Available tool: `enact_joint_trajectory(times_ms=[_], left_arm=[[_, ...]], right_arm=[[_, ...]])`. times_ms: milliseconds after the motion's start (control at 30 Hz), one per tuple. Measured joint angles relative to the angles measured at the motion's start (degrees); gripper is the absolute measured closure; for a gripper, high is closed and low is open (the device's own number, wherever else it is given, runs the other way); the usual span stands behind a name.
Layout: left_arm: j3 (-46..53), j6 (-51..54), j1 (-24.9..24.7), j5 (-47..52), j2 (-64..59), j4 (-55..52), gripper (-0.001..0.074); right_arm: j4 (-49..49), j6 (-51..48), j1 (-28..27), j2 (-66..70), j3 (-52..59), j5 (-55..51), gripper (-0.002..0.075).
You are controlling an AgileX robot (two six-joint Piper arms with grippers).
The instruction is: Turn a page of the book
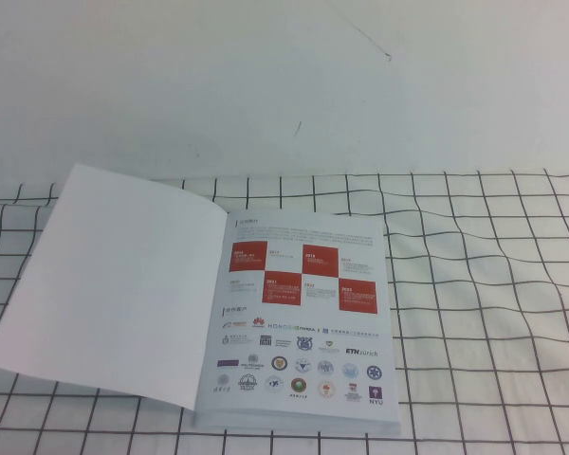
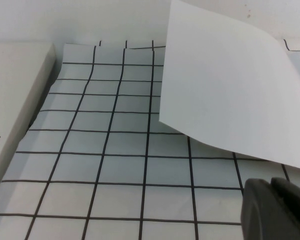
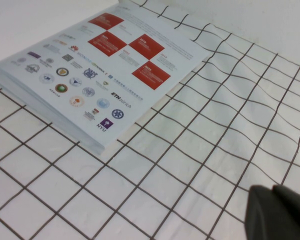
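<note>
Open book [image 1: 303,322] lies at the near cloth [image 1: 484,284] edge, its white page [image 1: 114,284] flipped left (free edge lifted). Left gripper [image 2: 275,210] hovers beside that edge, right gripper [image 3: 280,212] over bare cloth; both jaws are closed.

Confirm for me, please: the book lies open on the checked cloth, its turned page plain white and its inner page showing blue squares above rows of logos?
Not quite: the squares on the book are red, not blue, as the high view shows. The page is plain white.

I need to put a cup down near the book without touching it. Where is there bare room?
The checked cloth to the right of the book is bare. The left side is taken by the turned page. The left gripper and right gripper show only in their wrist views, above cloth.
</note>
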State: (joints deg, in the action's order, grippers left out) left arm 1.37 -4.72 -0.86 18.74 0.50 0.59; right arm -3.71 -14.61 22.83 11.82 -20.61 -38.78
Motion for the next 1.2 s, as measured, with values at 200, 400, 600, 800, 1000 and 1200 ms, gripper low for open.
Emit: enact_joint_trajectory(times_ms=[200,400,600,800,1000,1200], left_arm=[[0.0,0.0,0.0,0.0,0.0,0.0,0.0737],[0.0,0.0,0.0,0.08,0.0,0.0,0.0737],[0.0,0.0,0.0,0.12,0.0,0.0,0.0737],[0.0,0.0,0.13,0.12,0.0,0.0,0.0737],[0.0,0.0,0.13,0.21,0.0,0.0,0.0737],[0.0,0.0,0.13,0.21,0.0,0.0,0.0737]], right_arm=[[0.0,0.0,0.0,0.0,0.0,0.1,0.0728],[0.0,0.0,0.0,-0.37,0.62,1.03,0.0728],[1.14,-0.68,-3.34,-5.58,8.17,8.95,0.0728],[1.58,-0.87,-13.93,-11.46,19.89,25.47,0.0728],[1.34,-0.87,-25.38,-12.47,22.16,28.06,0.0728],[1.34,-0.87,-29.86,-12.57,22.16,23.71,0.0728]])
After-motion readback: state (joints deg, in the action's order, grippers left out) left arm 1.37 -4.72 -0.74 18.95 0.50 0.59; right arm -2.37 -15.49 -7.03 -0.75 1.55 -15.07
